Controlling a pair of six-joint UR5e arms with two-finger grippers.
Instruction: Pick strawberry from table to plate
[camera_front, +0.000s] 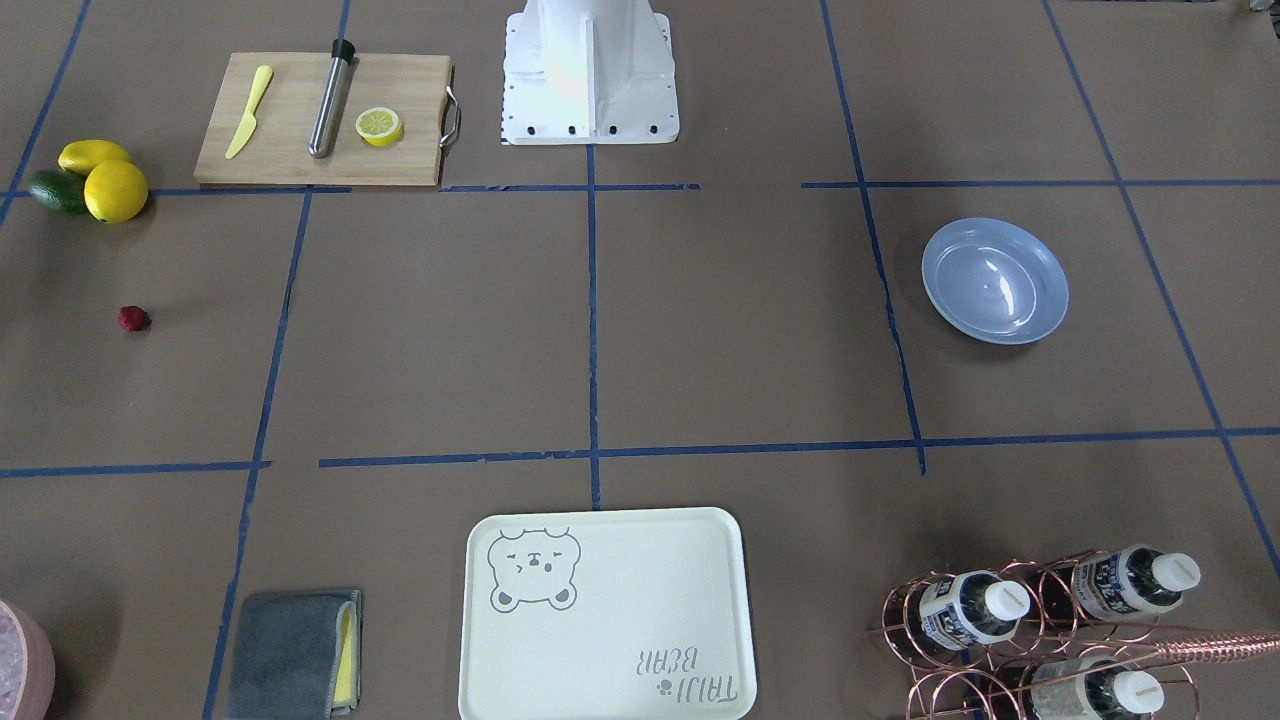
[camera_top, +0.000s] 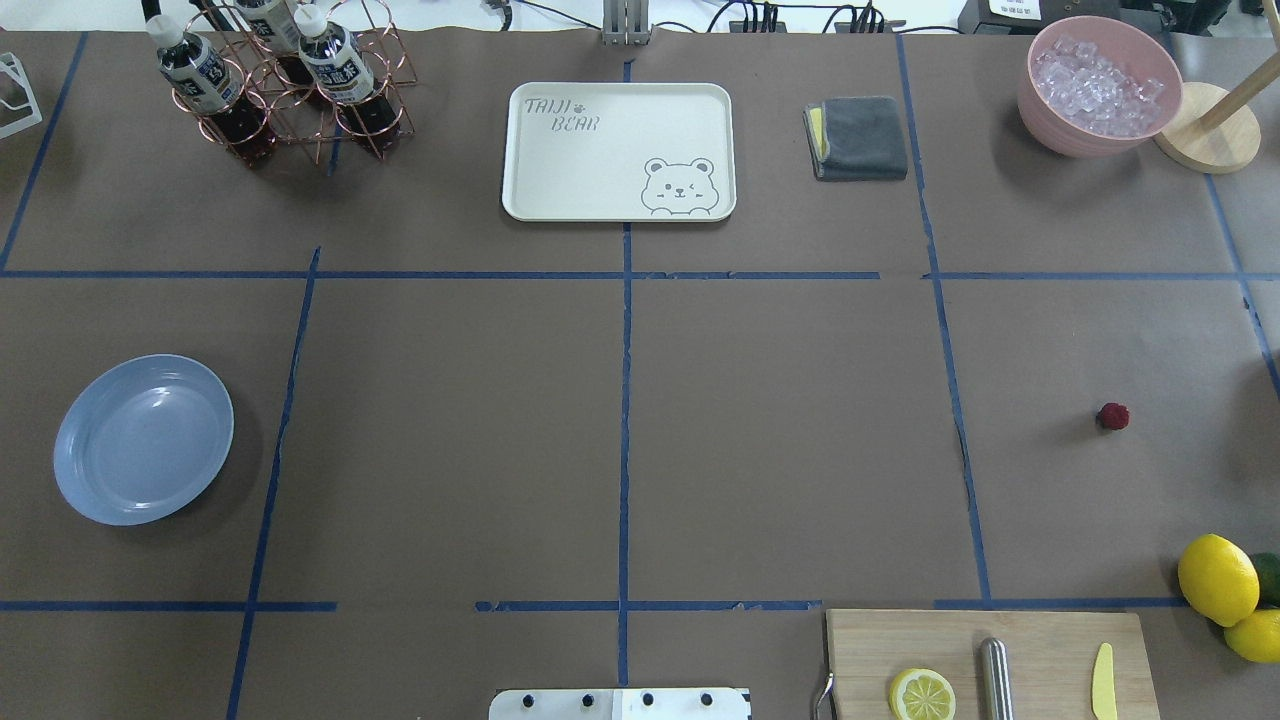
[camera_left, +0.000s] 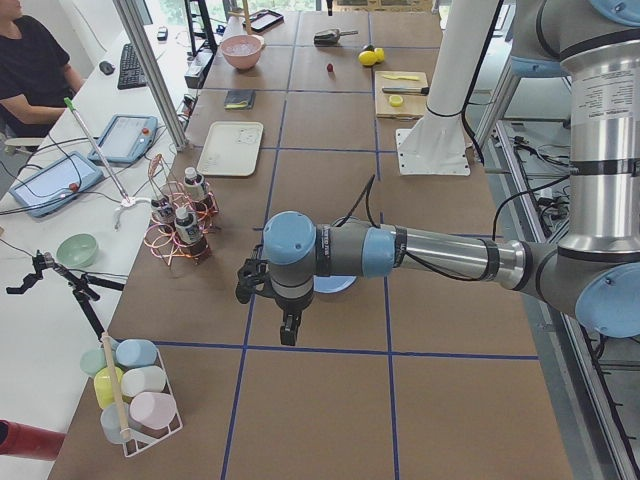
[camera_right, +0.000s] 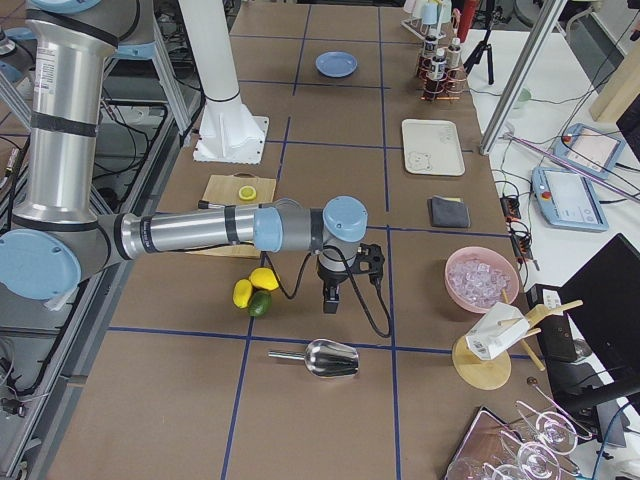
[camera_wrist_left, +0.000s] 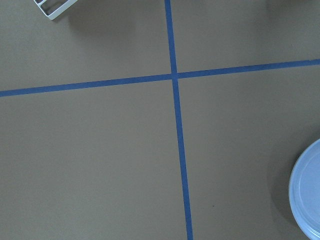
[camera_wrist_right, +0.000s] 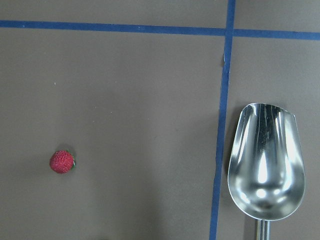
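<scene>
The strawberry (camera_front: 133, 319) (camera_top: 1112, 416) (camera_left: 329, 68), small and dark red, lies alone on the brown table (camera_front: 700, 330). In the right wrist view the strawberry (camera_wrist_right: 62, 161) sits low on the left. The light blue plate (camera_front: 995, 281) (camera_top: 143, 438) (camera_right: 336, 64) rests far across the table, and its rim (camera_wrist_left: 307, 195) shows at the left wrist view's right edge. My right gripper (camera_right: 331, 305) hangs above the table near the lemons. My left gripper (camera_left: 288, 335) hangs beside the plate. Whether either is open or shut, I cannot tell.
A cutting board (camera_top: 990, 660) holds a lemon slice, a metal rod and a yellow knife. Lemons (camera_top: 1217, 578) and an avocado lie beside it. A steel scoop (camera_wrist_right: 266, 160), bear tray (camera_top: 618, 150), grey cloth (camera_top: 858, 137), ice bowl (camera_top: 1100, 85) and bottle rack (camera_top: 280, 90) stand around.
</scene>
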